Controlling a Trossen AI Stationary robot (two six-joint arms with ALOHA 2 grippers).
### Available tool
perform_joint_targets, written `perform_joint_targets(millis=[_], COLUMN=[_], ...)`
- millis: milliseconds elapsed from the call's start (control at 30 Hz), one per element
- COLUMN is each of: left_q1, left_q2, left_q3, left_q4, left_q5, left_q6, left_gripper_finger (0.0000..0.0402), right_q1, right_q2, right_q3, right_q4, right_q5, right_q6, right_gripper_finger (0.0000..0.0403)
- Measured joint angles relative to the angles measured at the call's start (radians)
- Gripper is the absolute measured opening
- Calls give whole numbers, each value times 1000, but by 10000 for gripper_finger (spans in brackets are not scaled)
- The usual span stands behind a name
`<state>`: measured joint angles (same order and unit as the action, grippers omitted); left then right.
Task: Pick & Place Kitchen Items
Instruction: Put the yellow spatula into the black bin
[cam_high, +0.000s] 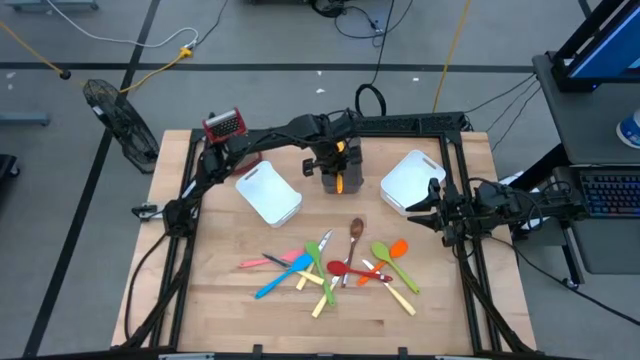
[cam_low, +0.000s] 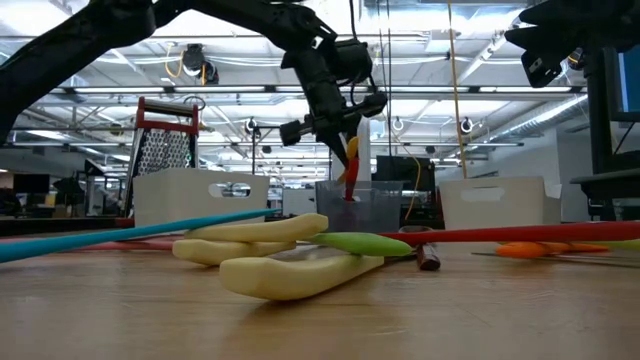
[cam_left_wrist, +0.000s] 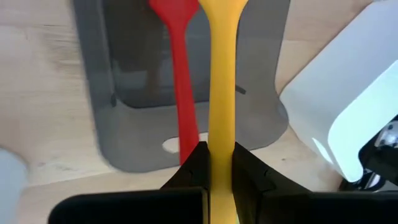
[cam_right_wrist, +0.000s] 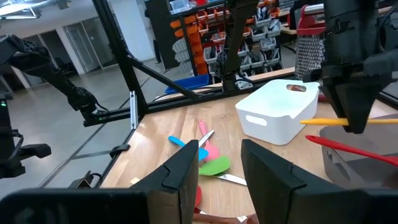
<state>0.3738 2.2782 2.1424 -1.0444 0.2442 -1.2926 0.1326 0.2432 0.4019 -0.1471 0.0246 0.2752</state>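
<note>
My left gripper (cam_high: 338, 163) is over the grey bin (cam_high: 338, 180) at the table's far middle, shut on a yellow utensil (cam_left_wrist: 221, 74) held near level above the bin. A red utensil (cam_left_wrist: 178, 74) stands in the same bin, leaning on its wall. My right gripper (cam_right_wrist: 221, 168) is open and empty at the table's right, beside the right white bin (cam_high: 412, 180). Several coloured spoons and spatulas (cam_high: 335, 268) and a brown wooden spoon (cam_high: 355, 235) lie loose on the table's near middle. My left gripper pinches the yellow utensil's handle (cam_left_wrist: 221, 134) between its two fingers, which come from above and point down, crossing the handle. The utensil lies near level across the fingertips, sticking out on both sides above the grey bin.
A second white bin (cam_high: 268, 192) stands left of the grey one. A red-topped metal grater (cam_high: 225, 125) stands at the far left. A black frame rail (cam_high: 420, 122) runs along the far edge. Bare wood lies at the near left (cam_high: 200, 300).
</note>
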Motion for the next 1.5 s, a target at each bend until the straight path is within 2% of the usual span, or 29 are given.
perform_joint_targets(millis=[200, 400, 767, 1333, 1500], left_q1=[14, 18, 20, 14, -3], left_q2=[31, 44, 44, 43, 43], left_q3=[-1, -1, 1, 1, 1], left_q4=[9, 57, 131, 132, 132], left_q5=[53, 69, 13, -20, -59], left_q6=[-3, -10, -14, 45, 75], left_gripper_finger=[25, 60, 70, 72, 74], right_q1=[0, 0, 0, 0, 0], right_q2=[0, 0, 0, 0, 0], right_q3=[0, 0, 0, 0, 0], right_q4=[0, 0, 0, 0, 0], right_q5=[0, 0, 0, 0, 0], right_q6=[0, 0, 0, 0, 0], right_gripper_finger=[114, 114, 114, 114, 114])
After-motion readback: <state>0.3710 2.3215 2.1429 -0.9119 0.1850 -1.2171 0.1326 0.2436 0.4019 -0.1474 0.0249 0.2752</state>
